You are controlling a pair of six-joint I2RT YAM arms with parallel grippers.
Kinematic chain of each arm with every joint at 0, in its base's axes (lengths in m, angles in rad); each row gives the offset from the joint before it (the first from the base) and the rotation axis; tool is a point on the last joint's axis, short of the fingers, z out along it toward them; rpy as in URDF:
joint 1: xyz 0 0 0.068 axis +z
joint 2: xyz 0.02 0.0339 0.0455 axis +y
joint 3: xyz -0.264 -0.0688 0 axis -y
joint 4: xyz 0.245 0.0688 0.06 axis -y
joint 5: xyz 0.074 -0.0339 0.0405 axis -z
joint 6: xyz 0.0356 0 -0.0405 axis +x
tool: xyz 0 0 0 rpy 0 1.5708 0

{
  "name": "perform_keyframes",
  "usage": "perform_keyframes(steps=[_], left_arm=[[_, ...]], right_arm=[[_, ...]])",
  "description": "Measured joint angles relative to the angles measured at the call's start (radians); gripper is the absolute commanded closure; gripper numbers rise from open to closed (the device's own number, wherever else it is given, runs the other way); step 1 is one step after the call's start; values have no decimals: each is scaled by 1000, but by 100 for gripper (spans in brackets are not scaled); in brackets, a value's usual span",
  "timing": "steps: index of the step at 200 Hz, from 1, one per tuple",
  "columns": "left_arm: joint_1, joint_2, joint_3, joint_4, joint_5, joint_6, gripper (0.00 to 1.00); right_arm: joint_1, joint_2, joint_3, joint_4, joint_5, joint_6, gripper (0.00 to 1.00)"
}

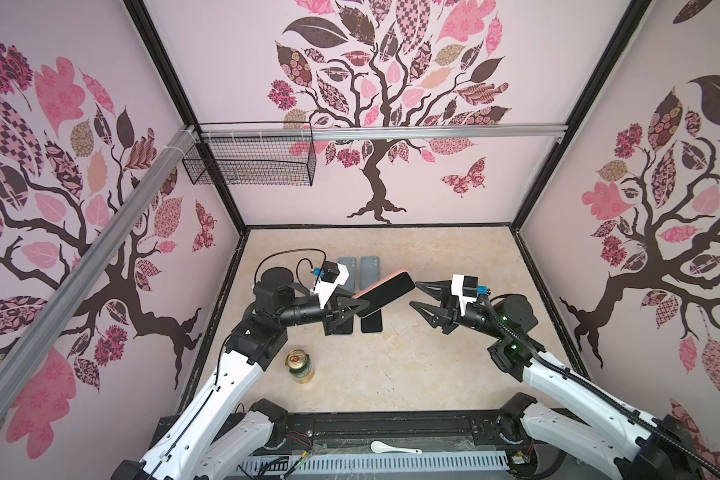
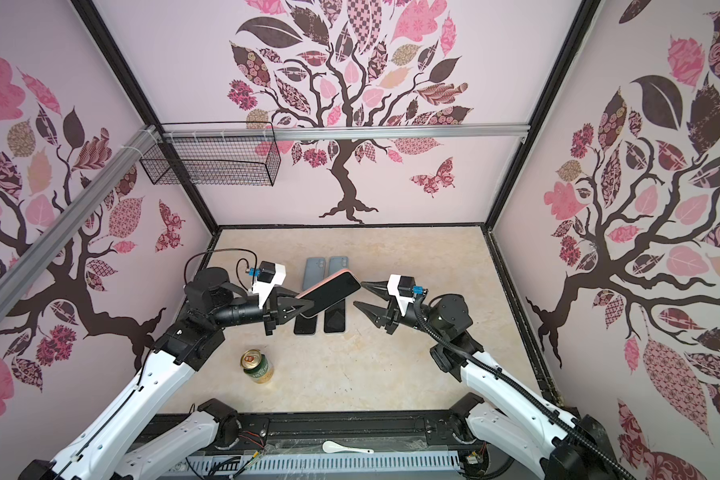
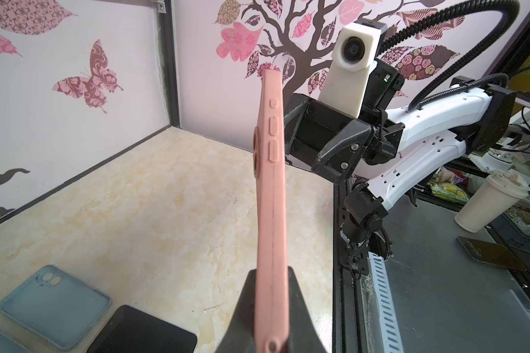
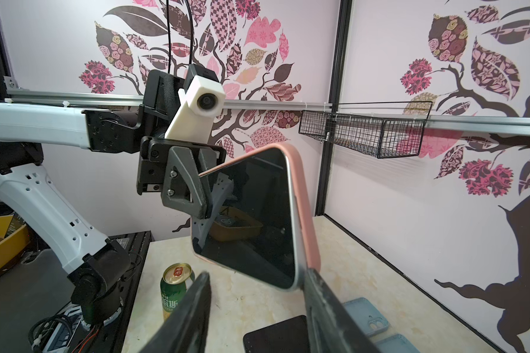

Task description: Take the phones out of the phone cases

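Nearest, a white spoon (image 1: 393, 447) lies on the front rail (image 1: 391, 428), off the surface (image 1: 412, 365). A green can (image 1: 300, 365) stands upright on the surface near the left arm. Further in, two black phones (image 1: 371, 323) (image 1: 346, 327) lie flat side by side, the left one partly hidden under the left pincer (image 1: 360, 303).

That pincer is clamped on one end of the phone (image 4: 251, 214), a finger on each face, and holds it in the air above the black phones. The phone is tilted, its dark screen turned to the front, and the pink case (image 4: 307, 214) is still wrapped round its back and edges (buttons and camera ring show in the left wrist view).

The right pincer (image 1: 413, 293) has its jaws apart, with the phone's free corner right at its fingertips; whether they touch it cannot be told.

Beyond, two grey-blue cases (image 1: 347, 264) (image 1: 370, 268) lie side by side on the surface. A wire basket (image 1: 250, 166) hangs on the back wall.
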Motion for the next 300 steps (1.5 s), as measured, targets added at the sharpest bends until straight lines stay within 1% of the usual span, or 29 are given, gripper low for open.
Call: perform_keyframes(steps=[28, 58, 103, 122, 153, 193, 240, 274, 300], left_arm=[[1, 5, 0, 0, 8, 3, 100], [6, 4, 0, -5, 16, 8, 100], [9, 4, 0, -5, 19, 7, 100], [11, 4, 0, 2, 20, -2, 100], [13, 3, 0, 33, 29, -23, 100], [13, -15, -3, 121, 40, -87, 100], [-3, -61, -73, 348, 38, -227, 100], [-26, -73, -89, 459, 21, -283, 100], [-39, -79, -90, 500, 17, -297, 100]], right_arm=[[-6, 3, 0, 5, -27, 16, 49], [-17, 22, 0, 41, -67, 65, 49], [-21, 45, 1, 81, -78, 132, 51], [-23, 64, 2, 125, -83, 182, 52], [-24, 103, 2, 247, -87, 296, 53], [-16, 138, 14, 412, -88, 422, 54], [21, 171, 64, 558, -77, 531, 57], [57, 185, 109, 611, -59, 560, 58], [75, 182, 138, 604, -59, 540, 59]])
